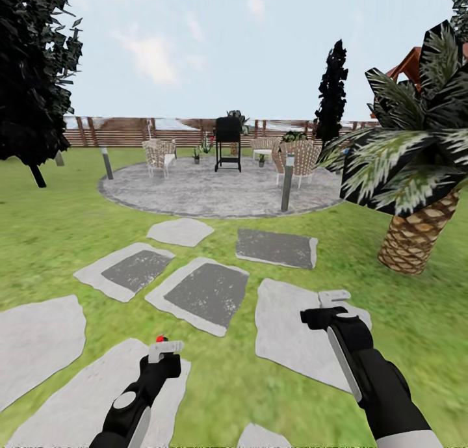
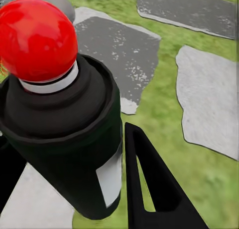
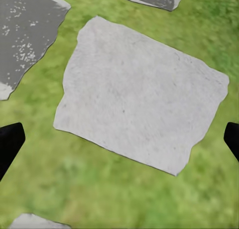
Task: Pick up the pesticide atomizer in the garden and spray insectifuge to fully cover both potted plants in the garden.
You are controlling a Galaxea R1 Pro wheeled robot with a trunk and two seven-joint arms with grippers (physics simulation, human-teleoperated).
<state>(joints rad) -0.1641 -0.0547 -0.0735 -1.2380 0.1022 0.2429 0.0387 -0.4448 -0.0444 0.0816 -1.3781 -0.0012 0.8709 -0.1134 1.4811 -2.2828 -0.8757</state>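
My left gripper (image 1: 164,350) is shut on the pesticide atomizer (image 2: 64,124), a dark bottle with a pale label, a white collar and a round red top. The red top (image 1: 160,338) pokes up above that gripper, low over the stepping stones. In the left wrist view one black finger (image 2: 149,189) presses the bottle's side. My right gripper (image 1: 334,300) is open and holds nothing; it hangs over a pale stone (image 3: 139,94). Two small potted plants (image 1: 196,154) (image 1: 261,158) stand far off on the paved circle (image 1: 214,191), too small to make out in detail.
Grey stepping stones (image 1: 205,292) cross the lawn toward the circle. A tall palm (image 1: 416,175) stands close on the right. On the circle are wicker chairs (image 1: 160,154), a black grill (image 1: 228,142) and short posts (image 1: 287,181). A slatted fence (image 1: 130,132) runs behind.
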